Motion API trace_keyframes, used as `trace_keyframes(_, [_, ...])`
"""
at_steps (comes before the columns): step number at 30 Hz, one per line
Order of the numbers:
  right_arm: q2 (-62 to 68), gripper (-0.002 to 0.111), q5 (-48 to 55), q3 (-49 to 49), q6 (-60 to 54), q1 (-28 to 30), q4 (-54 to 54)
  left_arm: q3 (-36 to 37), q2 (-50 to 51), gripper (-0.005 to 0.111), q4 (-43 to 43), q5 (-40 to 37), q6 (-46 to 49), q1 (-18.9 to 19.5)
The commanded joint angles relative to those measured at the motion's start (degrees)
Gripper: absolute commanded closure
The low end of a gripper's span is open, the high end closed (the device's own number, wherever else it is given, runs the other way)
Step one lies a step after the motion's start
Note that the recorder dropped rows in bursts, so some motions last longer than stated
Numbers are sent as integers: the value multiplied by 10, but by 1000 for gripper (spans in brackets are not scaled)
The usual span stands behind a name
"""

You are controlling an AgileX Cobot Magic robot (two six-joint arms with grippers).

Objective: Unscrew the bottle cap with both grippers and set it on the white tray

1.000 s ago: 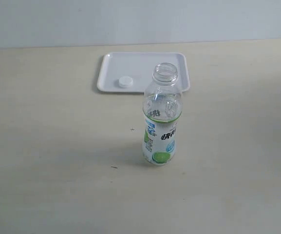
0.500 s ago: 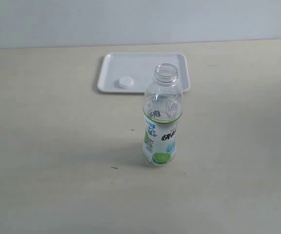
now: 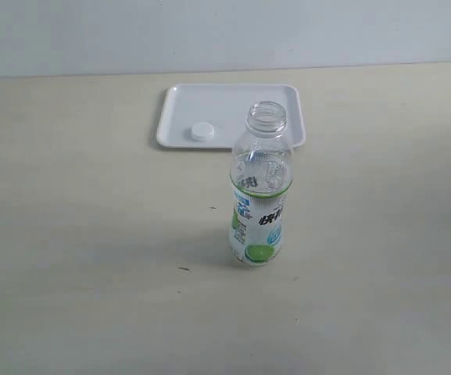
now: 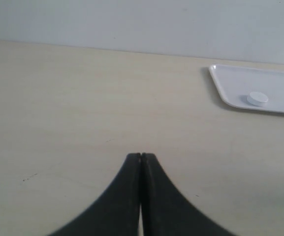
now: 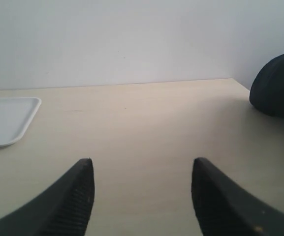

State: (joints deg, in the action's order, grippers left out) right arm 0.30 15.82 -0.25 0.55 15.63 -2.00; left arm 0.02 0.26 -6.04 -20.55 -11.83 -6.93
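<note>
The bottle (image 3: 260, 187) is being shown upright on the pale worktop (image 3: 76, 234), near the middle of the exterior view. Its mouth is open and uncapped, and the label with the green lime is being turned toward the camera. Behind it, toward the wall (image 3: 209, 31), the white tray (image 3: 233, 98) is being carried flat by the worktop. The bottle's neck is overlapping the tray's near edge in that view, though its base is standing apart from the tray. The bottle cap (image 3: 202, 131) is being carried by the tray, lying flat near its front left corner as seen from outside, well apart from the bottle.

In the left wrist view the left gripper (image 4: 141, 157) is being shown over bare worktop, its black fingers (image 4: 127, 196) pressed together on each other. The tray and the cap on it are being seen farther off.

In the right wrist view the right gripper (image 5: 142, 167) is being shown with its fingers (image 5: 78, 196) spread wide — only bare worktop is lying in the gap. A corner of the tray is being caught at the edge of that view. A dark rounded shape (image 5: 279, 83) is being seen at the opposite edge — what it is cannot be told.
</note>
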Motion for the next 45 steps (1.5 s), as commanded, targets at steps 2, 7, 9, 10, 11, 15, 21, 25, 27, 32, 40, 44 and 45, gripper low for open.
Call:
trace_keyframes(2, [-3,52,0,3,-5,-3,1,0,-3,107,0,3,-5,-16])
trace_keyframes(7, [-3,52,0,3,-5,-3,1,0,-3,107,0,3,-5,-23])
trace_keyframes(9, [-3,52,0,3,-5,-3,1,0,-3,107,0,3,-5,-23])
trace_keyframes(10, [-3,52,0,3,-5,-3,1,0,-3,107,0,3,-5,-23])
trace_keyframes(11, [-3,52,0,3,-5,-3,1,0,-3,107,0,3,-5,-23])
trace_keyframes(15, [-3,52,0,3,-5,-3,1,0,-3,107,0,3,-5,-23])
trace_keyframes(21, [-3,52,0,3,-5,-3,1,0,-3,107,0,3,-5,-23])
trace_keyframes(25, [-3,52,0,3,-5,-3,1,0,-3,107,0,3,-5,-23])
trace_keyframes(27, [-3,52,0,3,-5,-3,1,0,-3,107,0,3,-5,-23])
trace_keyframes(32, [-3,52,0,3,-5,-3,1,0,-3,107,0,3,-5,-23])
trace_keyframes(40, [-3,52,0,3,-5,-3,1,0,-3,107,0,3,-5,-23])
trace_keyframes(44, [-3,52,0,3,-5,-3,1,0,-3,107,0,3,-5,-23])
trace_keyframes(45, [-3,52,0,3,-5,-3,1,0,-3,107,0,3,-5,-23])
